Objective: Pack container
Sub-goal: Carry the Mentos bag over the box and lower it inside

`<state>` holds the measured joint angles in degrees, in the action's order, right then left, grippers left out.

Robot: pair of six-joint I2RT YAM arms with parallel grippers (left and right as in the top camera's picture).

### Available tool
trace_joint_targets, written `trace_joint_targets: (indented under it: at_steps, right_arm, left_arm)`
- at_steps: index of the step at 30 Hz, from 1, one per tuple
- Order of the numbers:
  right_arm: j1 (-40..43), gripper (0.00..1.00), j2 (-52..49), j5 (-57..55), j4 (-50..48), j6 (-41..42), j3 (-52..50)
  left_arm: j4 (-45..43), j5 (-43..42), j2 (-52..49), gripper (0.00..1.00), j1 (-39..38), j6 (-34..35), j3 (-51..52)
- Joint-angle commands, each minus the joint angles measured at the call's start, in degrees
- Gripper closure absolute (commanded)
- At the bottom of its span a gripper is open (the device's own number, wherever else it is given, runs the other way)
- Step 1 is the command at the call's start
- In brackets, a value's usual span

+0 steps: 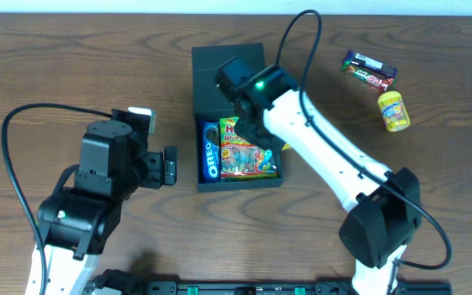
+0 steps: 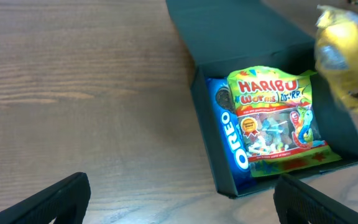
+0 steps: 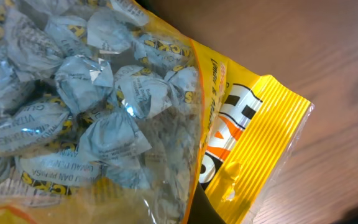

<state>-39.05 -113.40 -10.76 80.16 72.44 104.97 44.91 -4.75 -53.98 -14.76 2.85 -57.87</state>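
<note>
To the left of the container (image 1: 240, 182), the table (image 1: 72, 65) is bare as far as my left gripper (image 1: 169, 166), whose fingers are spread, so I have free passage there. Inside, the Oreo pack (image 1: 211, 151) lies along the left wall and the Haribo bag (image 1: 247, 152) fills the middle. Only a dark strip by the right wall shows bare floor. My right arm (image 1: 318, 143) crosses over that side, and the yellow sweet bag (image 2: 344, 56) it carries hangs above the strip. The lid (image 1: 220, 70) lies flat behind the box. The chocolate bar (image 1: 369, 70) and yellow jar (image 1: 393, 111) sit close together on the right.

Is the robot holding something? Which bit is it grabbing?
The right gripper holds a yellow bag of wrapped sweets. Its fingers are hidden, so the grip spot cannot be told. The left gripper holds nothing.
</note>
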Motion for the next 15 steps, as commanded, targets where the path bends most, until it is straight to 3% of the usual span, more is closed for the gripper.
trace_joint_targets:
  at_steps: [1, 5, 15]
  right_arm:
    - [-2.1, 0.99, 0.72, -4.59, 1.42, 10.45, 0.9]
    - [-2.82, 0.98, -1.14, -4.26, 3.28, 15.41, 0.87]
    - [-4.17, 0.99, -5.77, 1.22, 0.57, 15.41, 0.87]
  left_arm:
    - [-0.11, -1.86, 1.66, 0.05, 0.24, -1.2, -1.25]
    - [0.26, -2.27, 2.47, 0.05, 0.24, -1.2, -1.25]
    - [0.74, -2.38, 2.54, 0.05, 0.24, -1.18, -1.25]
